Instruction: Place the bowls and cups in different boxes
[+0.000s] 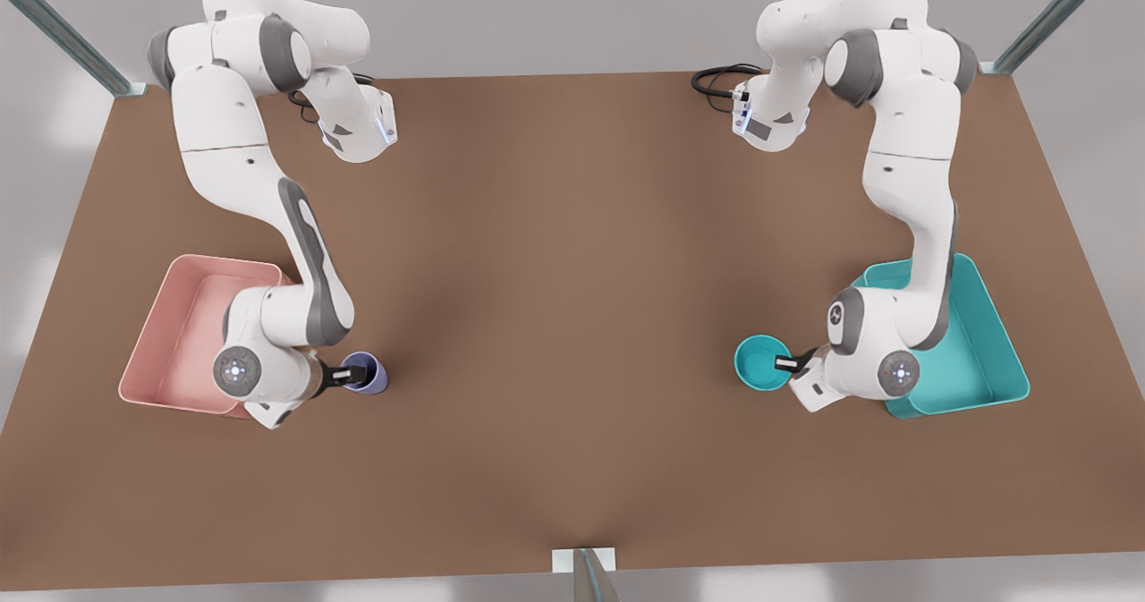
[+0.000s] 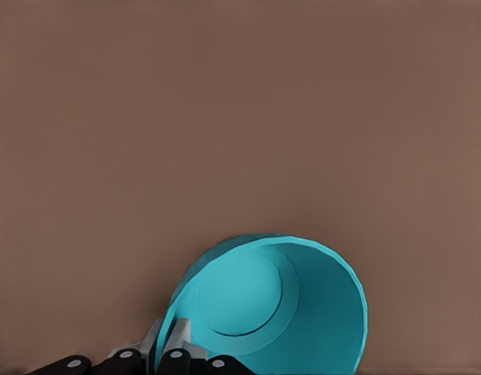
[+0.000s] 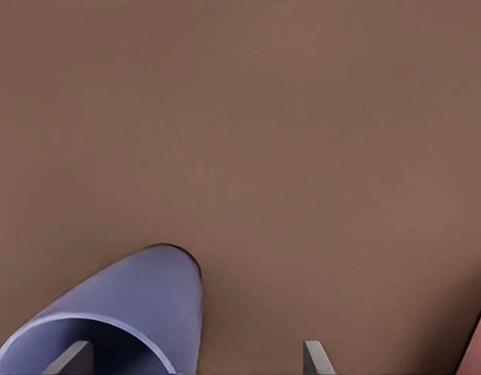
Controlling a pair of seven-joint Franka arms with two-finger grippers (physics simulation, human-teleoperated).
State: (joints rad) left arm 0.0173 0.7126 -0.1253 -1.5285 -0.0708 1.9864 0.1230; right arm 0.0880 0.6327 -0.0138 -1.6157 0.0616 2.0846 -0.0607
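Observation:
The teal bowl (image 1: 759,362) sits on the brown table just beside the teal box (image 1: 1002,334), at the front view's right. My left gripper (image 1: 787,362) is shut on the bowl's rim; in the left wrist view its fingers (image 2: 178,355) pinch the edge of the bowl (image 2: 303,312). At the front view's left, the lavender cup (image 1: 374,375) stands next to the pink box (image 1: 148,343). My right gripper (image 1: 355,374) is open over the cup's rim. In the right wrist view one finger (image 3: 69,359) is inside the cup (image 3: 139,297) and the other (image 3: 318,359) stands well outside it.
Both boxes hold nothing that I can see, and each arm's wrist and forearm hang over part of its box. A corner of the pink box (image 3: 479,344) shows in the right wrist view. Metal frame posts stand at the table's corners and front edge (image 1: 586,575).

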